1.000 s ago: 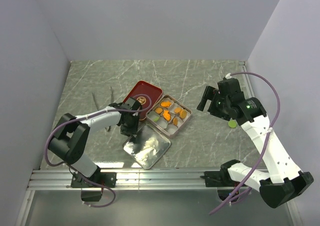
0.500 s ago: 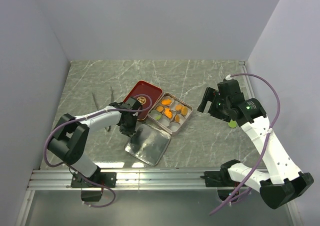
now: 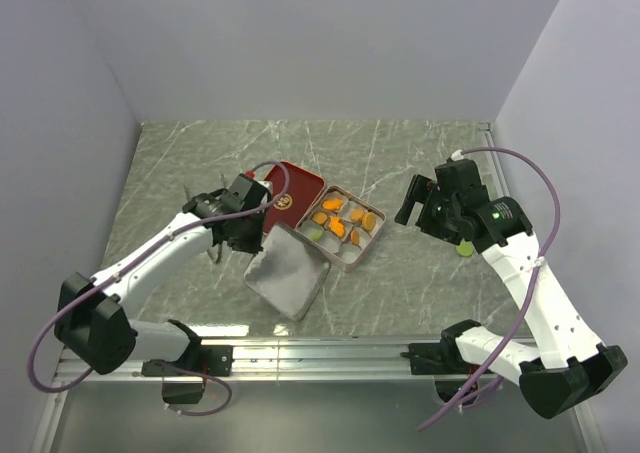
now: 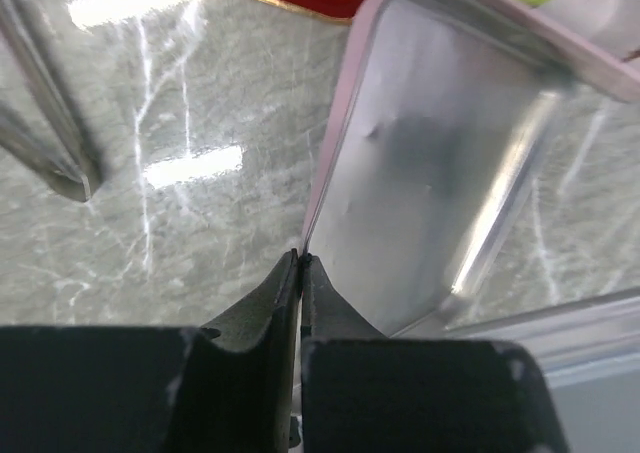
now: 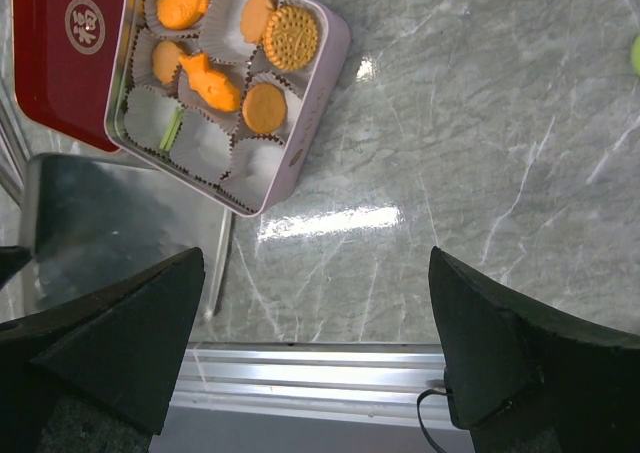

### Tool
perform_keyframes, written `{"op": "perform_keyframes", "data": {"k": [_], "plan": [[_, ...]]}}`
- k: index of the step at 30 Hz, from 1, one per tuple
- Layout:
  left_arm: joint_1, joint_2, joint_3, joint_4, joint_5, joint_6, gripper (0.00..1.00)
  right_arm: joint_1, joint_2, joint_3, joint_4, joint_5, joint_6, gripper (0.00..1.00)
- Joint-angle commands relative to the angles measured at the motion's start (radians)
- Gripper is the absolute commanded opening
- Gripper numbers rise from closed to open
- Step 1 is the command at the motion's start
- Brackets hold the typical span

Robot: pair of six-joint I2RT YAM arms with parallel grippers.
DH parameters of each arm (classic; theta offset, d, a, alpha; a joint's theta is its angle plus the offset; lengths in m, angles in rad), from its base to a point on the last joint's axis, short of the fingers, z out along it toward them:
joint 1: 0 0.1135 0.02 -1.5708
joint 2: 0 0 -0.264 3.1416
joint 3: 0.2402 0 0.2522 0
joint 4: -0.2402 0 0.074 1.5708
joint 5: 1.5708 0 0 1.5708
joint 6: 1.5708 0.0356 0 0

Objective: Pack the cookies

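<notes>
Several orange cookies (image 3: 335, 228) and a green one lie in paper cups in the open pink tin (image 3: 372, 239); they also show in the right wrist view (image 5: 265, 106). Another green cookie (image 3: 465, 247) lies on the table by the right arm. My left gripper (image 3: 250, 241) is shut on the edge of the tin's silver lid (image 3: 290, 273) and holds it tilted just left of the tin; the left wrist view shows the pinch (image 4: 300, 258) on the lid (image 4: 430, 193). My right gripper (image 3: 415, 201) is open and empty, raised to the right of the tin (image 5: 320, 73).
A red box (image 3: 295, 188) lies flat behind the tin. Metal tongs (image 4: 40, 143) lie on the marble to the left. An aluminium rail (image 3: 320, 355) runs along the near edge. White walls close in three sides.
My left gripper has risen with the lid's edge. The lid went from flat on the table to tilted and nearer the tin. The right arm has not moved.
</notes>
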Motion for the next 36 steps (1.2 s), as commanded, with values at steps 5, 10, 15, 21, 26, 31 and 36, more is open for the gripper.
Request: {"op": "perform_keyframes", "data": {"k": [5, 10, 15, 21, 26, 31, 36], "plan": [[-0.003, -0.071, 0.154, -0.092, -0.042, -0.009, 0.00, -0.001, 0.016, 0.055, 0.028, -0.044, -0.001, 1.00], [-0.003, -0.058, 0.266, -0.129, -0.055, -0.004, 0.00, -0.003, 0.048, 0.066, 0.096, -0.217, 0.003, 1.00], [-0.003, -0.054, 0.388, -0.156, -0.058, -0.005, 0.00, -0.003, 0.103, 0.088, 0.203, -0.408, 0.046, 1.00], [-0.003, -0.035, 0.504, -0.170, -0.053, -0.018, 0.00, -0.003, 0.162, 0.095, 0.295, -0.560, 0.101, 1.00], [-0.001, -0.019, 0.556, -0.152, -0.047, -0.030, 0.00, -0.003, 0.183, 0.052, 0.398, -0.641, 0.172, 1.00], [-0.001, 0.001, 0.621, -0.146, -0.104, -0.042, 0.00, -0.024, 0.185, 0.028, 0.473, -0.708, 0.283, 1.00], [-0.001, -0.025, 0.672, -0.088, -0.141, -0.004, 0.00, -0.137, 0.186, -0.029, 0.594, -0.800, 0.474, 1.00]]}}
